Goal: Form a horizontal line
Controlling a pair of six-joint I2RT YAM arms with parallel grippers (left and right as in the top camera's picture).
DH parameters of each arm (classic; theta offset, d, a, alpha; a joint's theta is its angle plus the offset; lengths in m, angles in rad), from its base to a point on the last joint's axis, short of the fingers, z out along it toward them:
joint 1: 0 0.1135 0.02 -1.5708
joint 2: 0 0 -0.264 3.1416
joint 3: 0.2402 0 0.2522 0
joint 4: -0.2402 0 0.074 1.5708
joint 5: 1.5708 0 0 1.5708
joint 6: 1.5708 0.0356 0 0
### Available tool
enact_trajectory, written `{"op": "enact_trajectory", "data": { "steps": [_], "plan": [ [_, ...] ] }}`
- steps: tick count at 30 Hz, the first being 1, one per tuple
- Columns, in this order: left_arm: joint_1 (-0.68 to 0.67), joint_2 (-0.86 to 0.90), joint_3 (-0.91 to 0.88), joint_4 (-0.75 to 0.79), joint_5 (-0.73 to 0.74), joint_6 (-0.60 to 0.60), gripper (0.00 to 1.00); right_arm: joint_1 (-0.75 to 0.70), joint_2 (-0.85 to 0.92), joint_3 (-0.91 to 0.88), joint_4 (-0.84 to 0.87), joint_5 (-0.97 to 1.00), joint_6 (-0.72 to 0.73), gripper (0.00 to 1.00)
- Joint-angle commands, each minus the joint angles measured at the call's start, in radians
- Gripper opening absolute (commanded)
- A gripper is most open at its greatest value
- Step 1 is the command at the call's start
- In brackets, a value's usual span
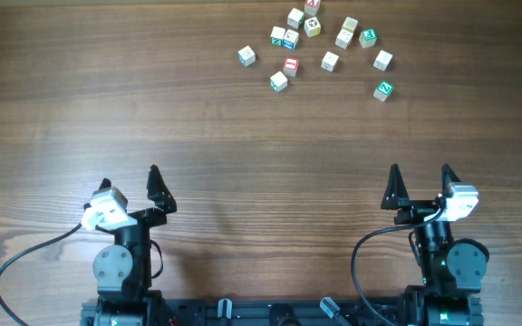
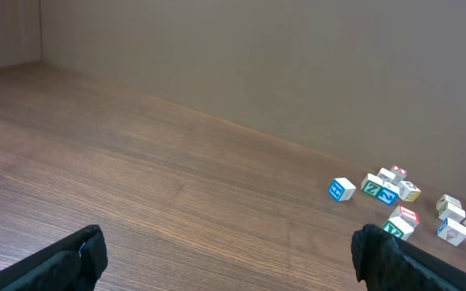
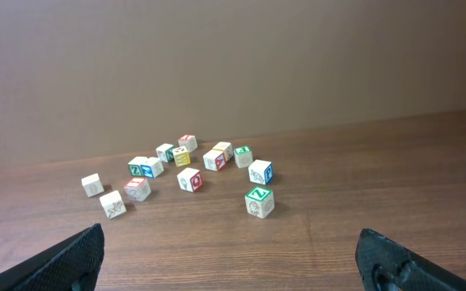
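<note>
Several small pale wooden letter cubes lie scattered at the far right of the table, around a red-marked cube (image 1: 290, 65). No straight row of three touching cubes shows; a few pairs touch or nearly touch side by side. A green-topped Z cube (image 1: 383, 90) (image 3: 259, 202) lies nearest the right arm. A blue-marked cube (image 2: 341, 189) (image 1: 246, 56) lies at the cluster's left edge. My left gripper (image 1: 130, 186) (image 2: 233, 259) is open and empty at the near left. My right gripper (image 1: 420, 186) (image 3: 233, 259) is open and empty at the near right, well short of the cubes.
The wooden table (image 1: 152, 91) is bare brown wood between the grippers and the cubes. A plain wall (image 3: 233, 65) rises behind the table's far edge. Black cables (image 1: 25, 258) trail by the arm bases at the near edge.
</note>
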Motion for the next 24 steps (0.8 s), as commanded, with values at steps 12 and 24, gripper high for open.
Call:
{"op": "enact_trajectory", "data": {
  "steps": [12, 24],
  "plan": [
    [0.004, -0.008, -0.008, -0.001, 0.016, 0.020, 1.00, 0.004, -0.003, -0.001, 0.006, -0.016, -0.018, 1.00],
    [0.004, -0.007, 0.057, -0.065, 0.072, 0.020, 1.00, 0.004, -0.003, -0.001, 0.006, -0.016, -0.018, 0.99]
  ]
}}
